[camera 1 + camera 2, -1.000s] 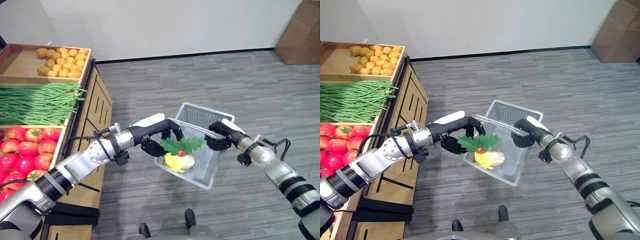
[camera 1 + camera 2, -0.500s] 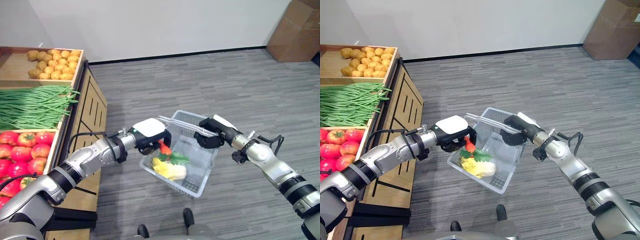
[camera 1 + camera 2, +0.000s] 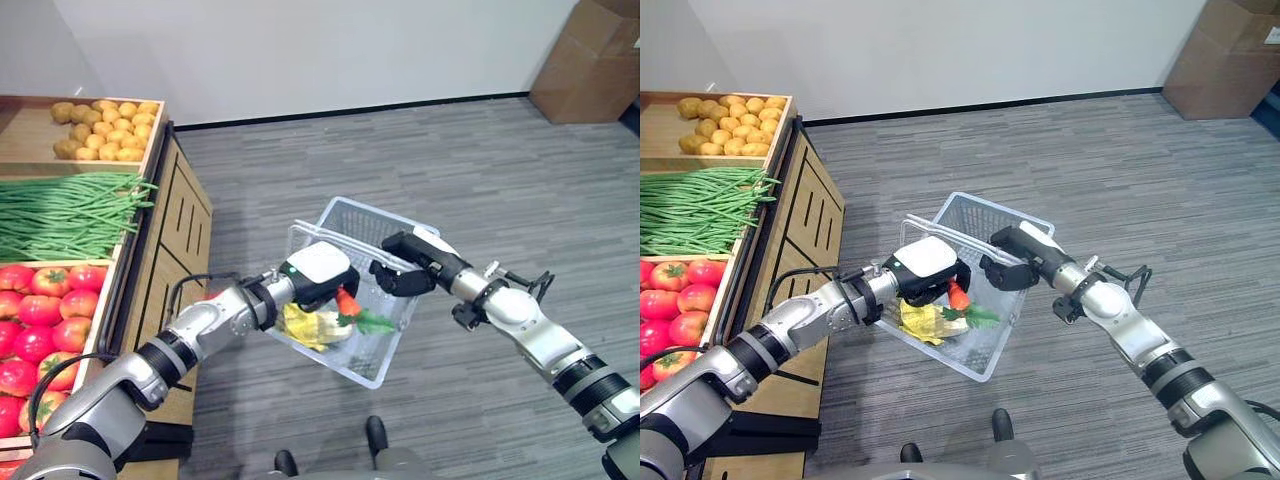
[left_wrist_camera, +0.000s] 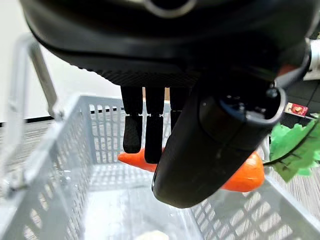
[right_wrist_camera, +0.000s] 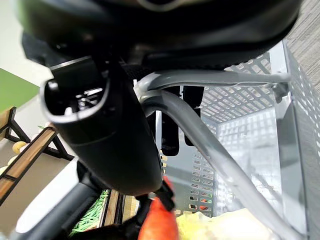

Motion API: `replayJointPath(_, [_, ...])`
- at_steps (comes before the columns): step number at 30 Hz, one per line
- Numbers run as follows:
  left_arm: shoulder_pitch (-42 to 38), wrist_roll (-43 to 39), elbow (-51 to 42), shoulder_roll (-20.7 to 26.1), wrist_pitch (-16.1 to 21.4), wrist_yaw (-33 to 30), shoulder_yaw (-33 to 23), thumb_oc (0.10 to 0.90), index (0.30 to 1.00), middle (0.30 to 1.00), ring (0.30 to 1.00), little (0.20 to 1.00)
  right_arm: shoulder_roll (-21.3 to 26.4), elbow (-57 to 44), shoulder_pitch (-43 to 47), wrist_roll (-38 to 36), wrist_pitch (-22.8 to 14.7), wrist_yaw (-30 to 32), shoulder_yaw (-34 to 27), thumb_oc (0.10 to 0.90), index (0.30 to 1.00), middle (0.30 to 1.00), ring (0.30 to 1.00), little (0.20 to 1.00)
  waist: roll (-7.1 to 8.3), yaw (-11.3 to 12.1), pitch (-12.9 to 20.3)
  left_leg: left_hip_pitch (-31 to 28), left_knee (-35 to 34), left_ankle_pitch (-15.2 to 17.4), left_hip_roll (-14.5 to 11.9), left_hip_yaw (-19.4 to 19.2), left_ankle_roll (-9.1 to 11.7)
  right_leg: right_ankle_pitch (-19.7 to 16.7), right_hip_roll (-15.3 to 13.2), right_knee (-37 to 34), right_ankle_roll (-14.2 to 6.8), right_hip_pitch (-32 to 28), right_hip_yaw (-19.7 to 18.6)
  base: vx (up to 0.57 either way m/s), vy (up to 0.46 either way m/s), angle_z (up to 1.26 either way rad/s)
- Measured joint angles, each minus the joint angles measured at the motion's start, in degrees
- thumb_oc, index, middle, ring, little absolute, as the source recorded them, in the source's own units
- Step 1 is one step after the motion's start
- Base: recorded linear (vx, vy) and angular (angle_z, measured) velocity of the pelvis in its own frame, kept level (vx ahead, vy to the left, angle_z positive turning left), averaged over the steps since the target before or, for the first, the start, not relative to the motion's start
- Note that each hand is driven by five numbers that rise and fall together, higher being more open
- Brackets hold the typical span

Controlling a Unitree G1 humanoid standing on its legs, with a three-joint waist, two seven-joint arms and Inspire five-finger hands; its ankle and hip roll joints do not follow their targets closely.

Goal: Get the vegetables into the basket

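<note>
- The carrot (image 3: 347, 301), orange with green leaves (image 3: 373, 322) at one end, sits inside the pale mesh basket (image 3: 398, 228), pinched between the thumb and fingers of the left hand (image 3: 318, 272).
- The left wrist view shows that grasp closely: the dark fingers (image 4: 145, 127) reach down over the carrot (image 4: 250, 175) while the thumb crosses in front of it, and the leaves (image 4: 292, 150) stick out past the basket's wall.
- From the head views the white back of the left hand covers most of the carrot, so just its orange tip and leaves appear beneath.
- A yellow-white vegetable (image 3: 308, 325) lies on the basket's floor, just below the left hand and beside the carrot's leaves.
- The right hand (image 3: 403, 272) is clenched round the basket's grey handle (image 5: 200, 145) and carries the basket above the grey floor (image 3: 500, 170); the right wrist view shows the handle bars passing between thumb and curled fingers, with the carrot's orange tip (image 5: 157, 225) below.
- At the robot's left stands a wooden produce stand (image 3: 175, 230) with potatoes (image 3: 100, 125) in the far bin, green beans (image 3: 70, 210) in the middle one and tomatoes (image 3: 45, 310) in the nearest.
- A cardboard box (image 3: 590, 60) rests against the white wall at the far right.
</note>
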State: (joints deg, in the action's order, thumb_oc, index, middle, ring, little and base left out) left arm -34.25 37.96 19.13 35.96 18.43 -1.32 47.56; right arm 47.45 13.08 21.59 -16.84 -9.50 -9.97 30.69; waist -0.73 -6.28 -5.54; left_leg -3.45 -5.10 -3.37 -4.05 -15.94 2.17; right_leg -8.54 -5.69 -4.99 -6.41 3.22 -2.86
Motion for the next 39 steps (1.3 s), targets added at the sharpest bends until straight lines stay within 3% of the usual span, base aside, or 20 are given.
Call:
replayJointPath(18, [0.0,3.9,6.2,-3.7,-2.0,-1.3,1.4,0.400,0.300,0.300,0.300,0.300,-0.4,-0.1,0.0,-1.1,0.1,0.0,0.0,0.400,0.300,0.300,0.300,0.300,0.06,-0.9,0.0,0.0,0.0,0.0,-0.1,-0.2,0.0,0.0,0.1,0.0,0.0,0.0,-0.1,0.00,0.000,0.00])
replayJointPath(19, [0.0,4.5,6.3,-3.7,-2.1,-1.3,1.4,0.900,1.000,1.000,1.000,1.000,-0.5,-0.1,0.0,-1.1,0.1,0.0,0.0,0.400,0.300,0.300,0.300,0.300,0.07,-0.9,0.0,0.0,0.0,0.0,-0.1,-0.2,0.0,0.0,0.1,0.0,0.0,0.0,-0.1,0.00,0.000,0.00])
replayJointPath(27, [0.0,7.4,9.9,-5.3,-4.1,-2.1,1.3,0.900,1.000,1.000,1.000,1.000,-0.5,-0.2,-0.4,-1.1,0.1,0.1,0.0,0.400,0.300,0.300,0.300,0.300,0.11,-0.7,0.0,-0.1,0.0,0.0,-0.2,-0.1,0.0,-0.1,0.1,0.0,0.1,-0.1,0.0,0.00,0.000,0.00])
replayJointPath(39, [0.3,8.3,8.0,-4.6,-4.7,-2.6,0.8,0.900,1.000,1.000,1.000,1.000,-0.7,-0.1,-2.5,-1.1,0.2,0.7,-0.1,0.400,0.300,0.300,0.300,0.300,0.57,0.5,0.0,0.0,0.0,0.0,-0.2,0.4,0.0,0.0,0.1,0.0,0.1,-0.3,0.5,0.00,-0.001,0.00])
